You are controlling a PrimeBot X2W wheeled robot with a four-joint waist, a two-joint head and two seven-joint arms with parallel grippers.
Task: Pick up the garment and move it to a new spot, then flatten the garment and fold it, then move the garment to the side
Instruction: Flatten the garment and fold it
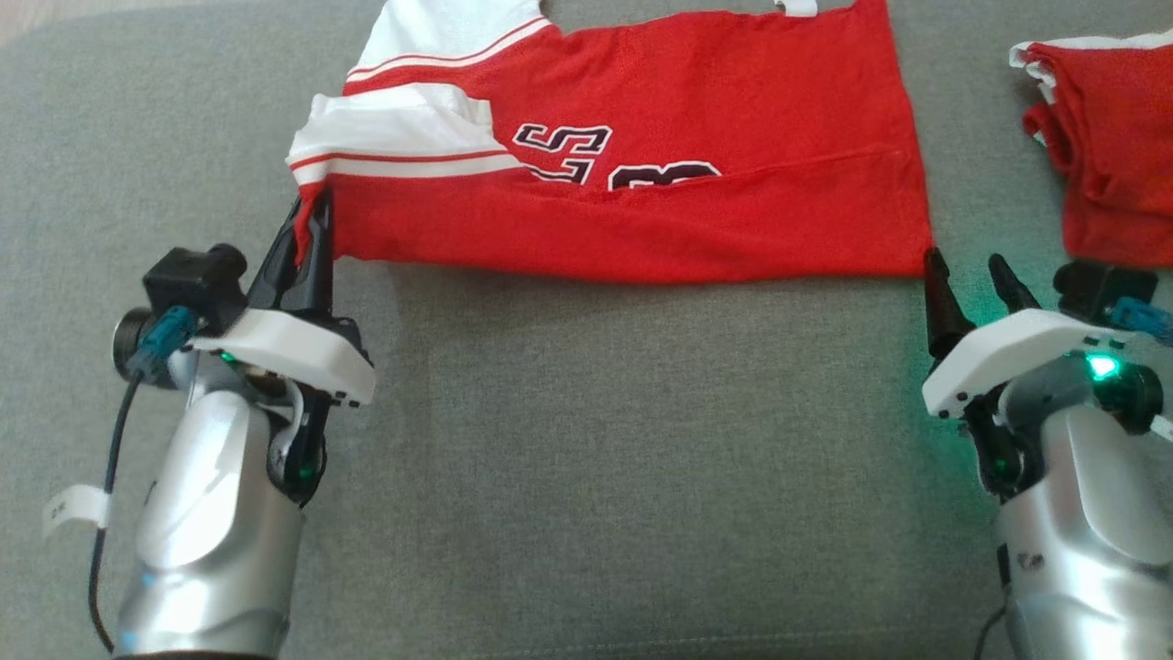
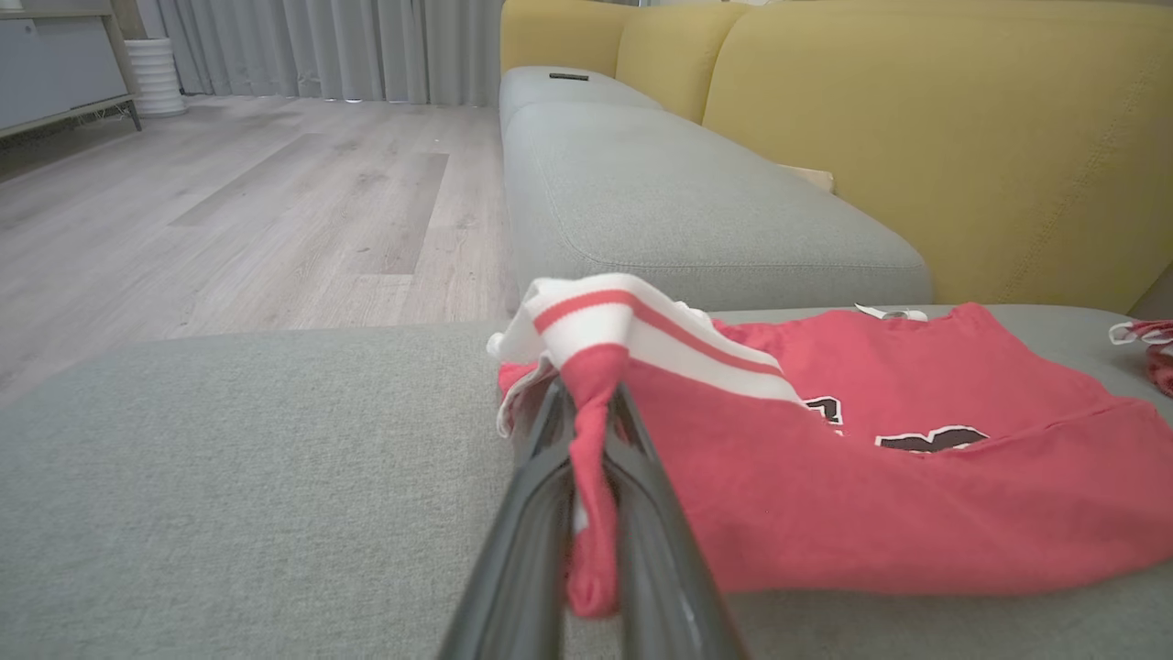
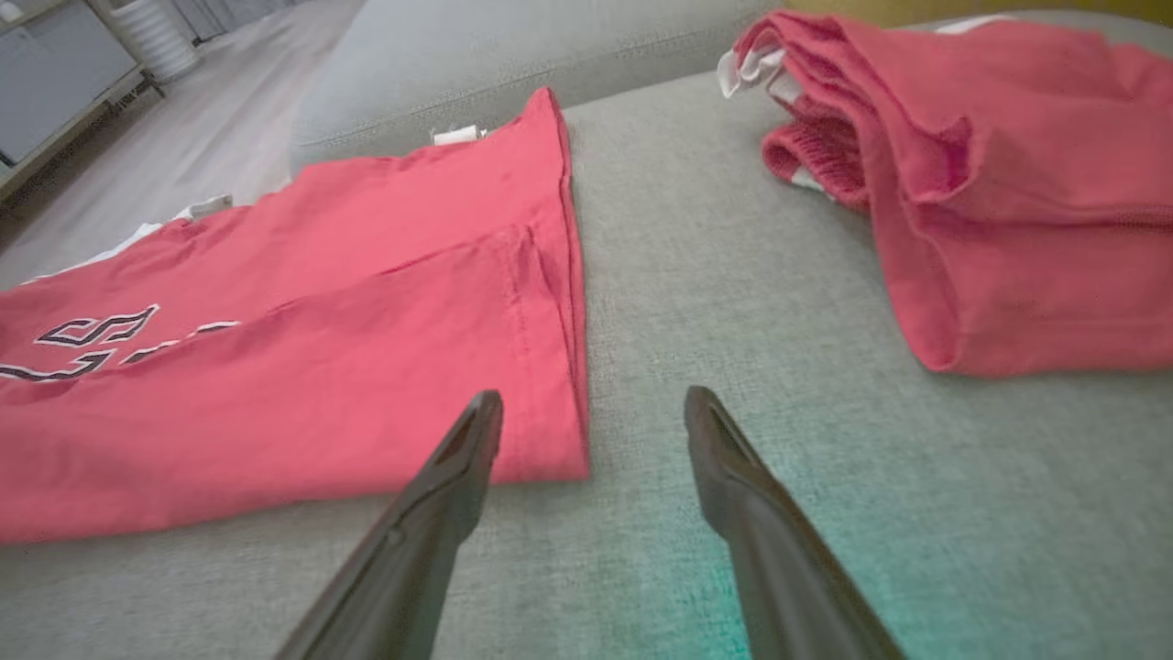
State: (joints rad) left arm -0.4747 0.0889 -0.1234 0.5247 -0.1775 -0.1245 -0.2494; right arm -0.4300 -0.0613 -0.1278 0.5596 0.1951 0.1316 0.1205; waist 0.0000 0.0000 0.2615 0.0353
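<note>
The garment (image 1: 696, 220) is a red jersey with white striped sleeves and black-and-white numbers, folded into a wide band across the grey cushion (image 1: 586, 440). My left gripper (image 1: 312, 229) is shut on its near left corner; in the left wrist view red cloth (image 2: 591, 477) is pinched between the two dark fingers, with the white-striped sleeve bunched above. My right gripper (image 1: 970, 270) stands open at the garment's near right corner (image 3: 550, 449), one fingertip (image 3: 481, 417) over the cloth edge, the other over bare cushion, nothing between them.
A second red garment (image 1: 1109, 147), folded and rumpled, lies on the cushion at the right (image 3: 999, 202). Yellow sofa backrests (image 2: 935, 119) rise behind the grey seat cushions. Wooden floor (image 2: 229, 202) lies beyond the cushion's left edge.
</note>
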